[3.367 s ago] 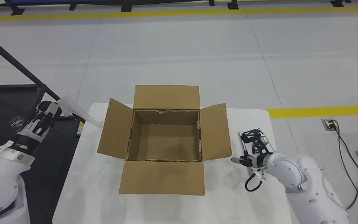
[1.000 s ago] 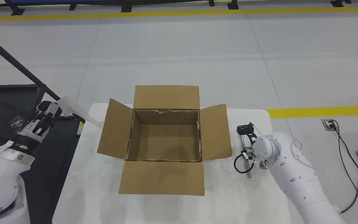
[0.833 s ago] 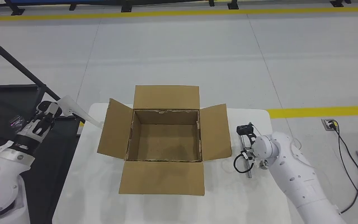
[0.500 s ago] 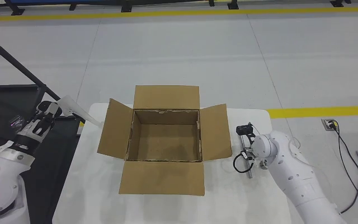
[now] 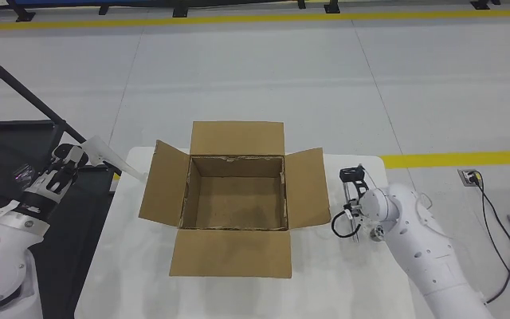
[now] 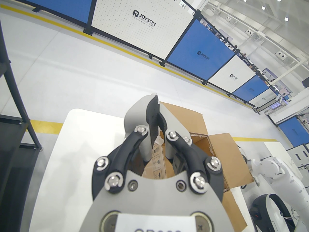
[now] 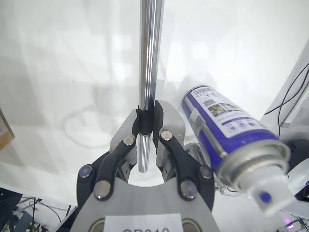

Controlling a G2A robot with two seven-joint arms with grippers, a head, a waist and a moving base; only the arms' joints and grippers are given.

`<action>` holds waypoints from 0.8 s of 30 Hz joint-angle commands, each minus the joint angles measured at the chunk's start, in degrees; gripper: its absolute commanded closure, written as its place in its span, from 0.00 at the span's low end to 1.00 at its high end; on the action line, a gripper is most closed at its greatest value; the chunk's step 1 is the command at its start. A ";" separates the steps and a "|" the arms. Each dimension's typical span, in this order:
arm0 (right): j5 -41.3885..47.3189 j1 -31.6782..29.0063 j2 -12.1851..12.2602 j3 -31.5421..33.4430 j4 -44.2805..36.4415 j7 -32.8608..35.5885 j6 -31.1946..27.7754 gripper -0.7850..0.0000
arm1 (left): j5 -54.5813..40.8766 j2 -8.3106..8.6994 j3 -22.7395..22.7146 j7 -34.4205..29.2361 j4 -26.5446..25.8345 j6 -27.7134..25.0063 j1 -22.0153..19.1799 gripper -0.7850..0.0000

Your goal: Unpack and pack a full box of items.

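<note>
An open cardboard box with all flaps spread stands in the middle of the white table; its inside looks bare. To its right my right gripper is shut on a shiny metal rod that points out past the fingertips over the table. A blue spray can with a white nozzle stands upright right beside that gripper. In the top view the right gripper sits close to the box's right flap. My left gripper hangs off the table's left edge, shut on a thin white sheet; the box lies beyond its fingertips.
A black frame and dark stand sit left of the table. A yellow floor line runs to the right. Bare table surface lies in front of the box and at the right.
The right arm has swung its wrist from the front right of the table up toward the box's right flap, carrying the rod. The left arm has kept still.
</note>
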 commanded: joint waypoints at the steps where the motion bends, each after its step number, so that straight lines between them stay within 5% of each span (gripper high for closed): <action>1: -1.49 -2.29 0.54 1.88 -6.35 -2.69 2.14 1.00 | 0.00 0.00 0.00 0.00 0.00 0.00 0.00 1.00; 13: -18.53 -22.50 2.57 7.65 -46.51 -25.23 7.96 1.00 | 0.00 0.00 0.00 0.00 0.00 0.00 0.00 1.00; 18: -23.40 -23.28 1.94 4.40 -51.43 -28.51 9.26 1.00 | 0.00 0.00 0.00 0.00 0.00 0.00 0.00 1.00; 24: -18.48 -18.92 0.84 0.44 -49.62 -29.28 1.79 1.00 | 0.00 0.00 0.00 0.00 0.00 0.00 0.00 1.00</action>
